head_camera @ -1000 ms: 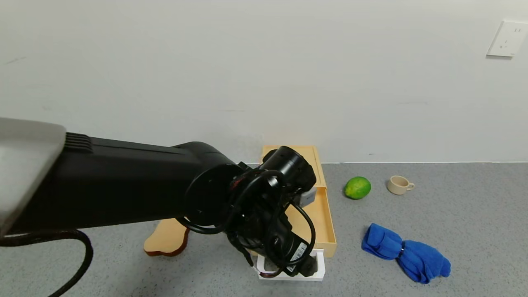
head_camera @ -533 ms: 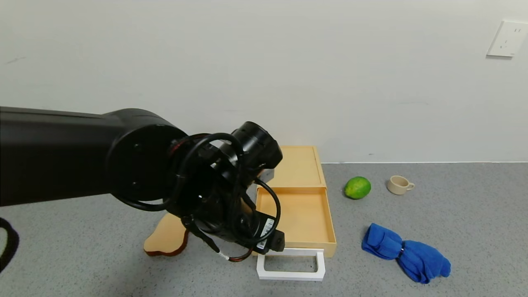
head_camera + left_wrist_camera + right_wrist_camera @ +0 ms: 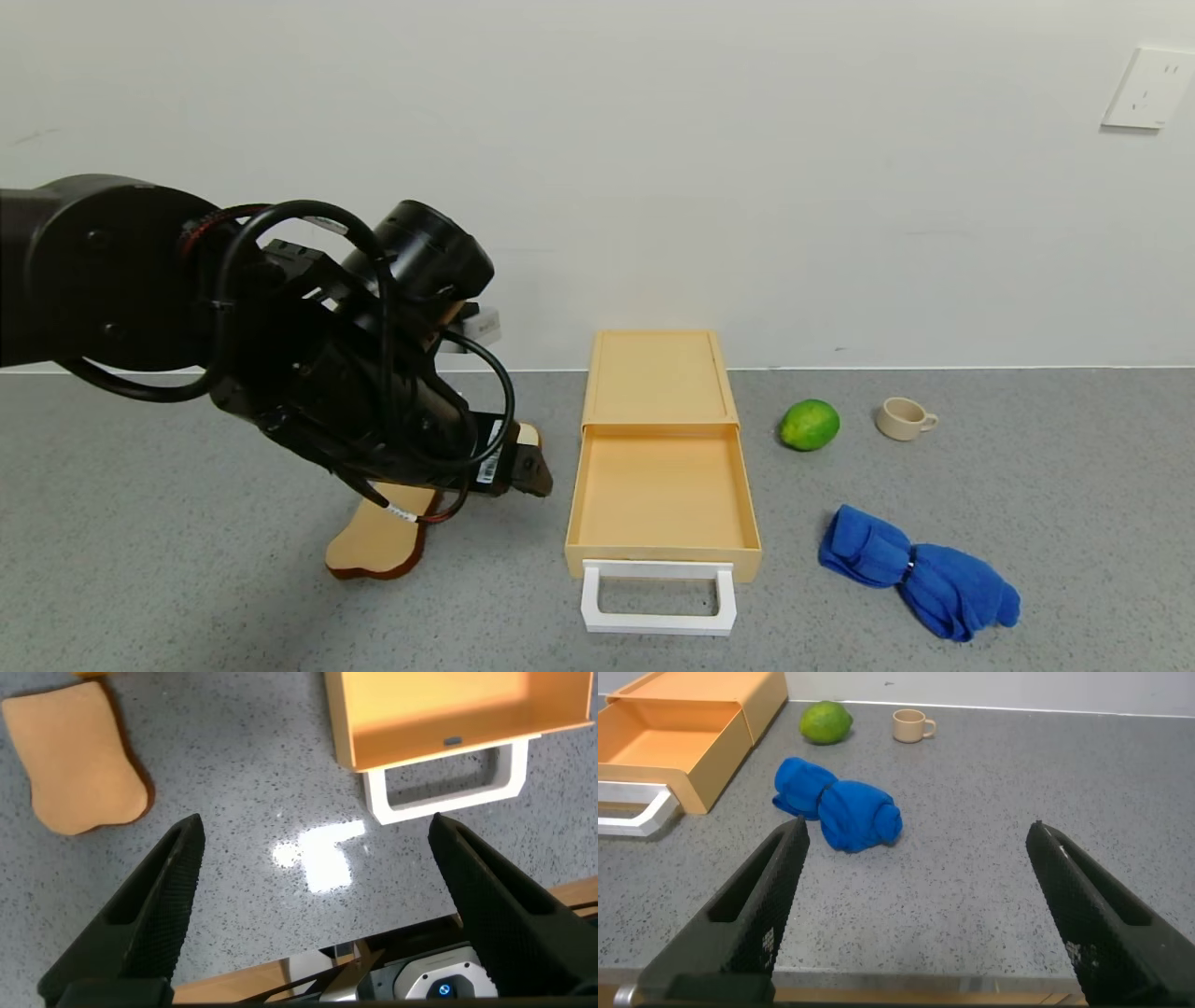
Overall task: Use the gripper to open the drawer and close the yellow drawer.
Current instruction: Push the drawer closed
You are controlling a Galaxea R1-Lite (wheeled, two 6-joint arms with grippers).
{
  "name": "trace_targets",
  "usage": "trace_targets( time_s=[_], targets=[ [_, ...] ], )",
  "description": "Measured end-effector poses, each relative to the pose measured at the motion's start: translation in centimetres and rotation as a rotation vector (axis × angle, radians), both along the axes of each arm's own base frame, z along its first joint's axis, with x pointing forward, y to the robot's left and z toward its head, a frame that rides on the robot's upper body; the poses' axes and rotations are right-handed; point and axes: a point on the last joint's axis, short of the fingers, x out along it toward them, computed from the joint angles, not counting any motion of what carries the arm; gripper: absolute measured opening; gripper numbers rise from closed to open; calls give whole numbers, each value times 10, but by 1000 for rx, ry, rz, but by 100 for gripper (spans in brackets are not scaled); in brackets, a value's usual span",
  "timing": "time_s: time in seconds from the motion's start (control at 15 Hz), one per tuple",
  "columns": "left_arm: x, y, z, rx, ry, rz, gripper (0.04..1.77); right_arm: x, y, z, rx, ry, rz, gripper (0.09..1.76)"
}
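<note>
The yellow drawer (image 3: 661,490) is pulled out of its low casing (image 3: 659,375), its white loop handle (image 3: 658,598) toward me; the tray is empty. It also shows in the left wrist view (image 3: 439,714) with the handle (image 3: 447,782), and in the right wrist view (image 3: 668,735). My left gripper (image 3: 532,474) hangs above the table to the left of the drawer, open and empty, apart from the handle. In its own view the left gripper (image 3: 318,882) has its jaws wide apart over bare table. My right gripper (image 3: 915,891) is open and empty, well above the table near the table's front edge.
A tan bread-shaped board (image 3: 378,539) lies left of the drawer. A green lime (image 3: 808,424), a small beige cup (image 3: 904,417) and a blue cloth (image 3: 920,571) lie to the right. A wall runs behind the casing.
My left gripper has let go of the white handle and moved up and to the left, away from the drawer. The drawer stays pulled out.
</note>
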Motion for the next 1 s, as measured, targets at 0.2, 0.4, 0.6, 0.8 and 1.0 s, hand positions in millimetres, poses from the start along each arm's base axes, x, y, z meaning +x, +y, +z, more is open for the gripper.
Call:
trace_targets(
  time_s=[0.2,0.4,0.6,0.8,1.0],
  targets=[
    [2,5,2,-17,-4,39,172,0,0,0,0,0,0,171],
    [2,6,3,-18,-5,40,172,0,0,0,0,0,0,171],
    [1,4,2,-17,1,40,172,0,0,0,0,0,0,171],
    [-5,-9,1,-64,17,93,172,0,0,0,0,0,0,171],
    [-14,-30,-4,-87,46,97,172,0,0,0,-1,0,0,171]
  ],
)
